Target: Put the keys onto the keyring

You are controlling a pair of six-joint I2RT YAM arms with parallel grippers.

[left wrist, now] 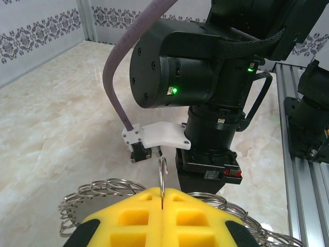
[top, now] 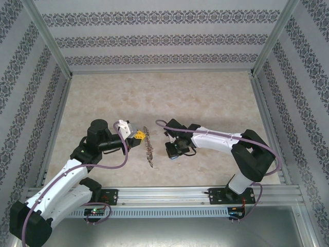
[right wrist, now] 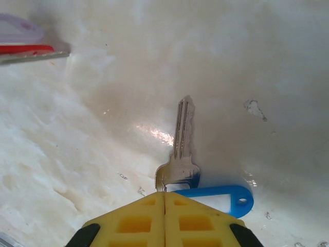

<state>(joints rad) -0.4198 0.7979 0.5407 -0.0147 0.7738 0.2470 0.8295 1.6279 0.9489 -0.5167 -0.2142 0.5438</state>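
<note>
Keyring: we see it held up in the air by the left gripper over the middle of the desk, a little toward the near edge, between the two grippers. From above it reads as a thin line running near to far.
Ring loops: on the left wrist camera we see small wire loops fanning out to both sides behind the yellow pads.
Left gripper: clenched on the keyring; one thin strand of wire rises out of the seam between its pads.
Blue-tagged key: lies on the desk, blade pointing away from the right gripper. Its blue tag sits beside the head, with one end hidden behind the pads.
Right gripper: pointed down at the desk just right of the keyring, pads pressed together. The key's head meets their tips, and we cannot tell whether it is pinched.
Red tag: hanging on the keyring, well apart from the blue-tagged key.
</note>
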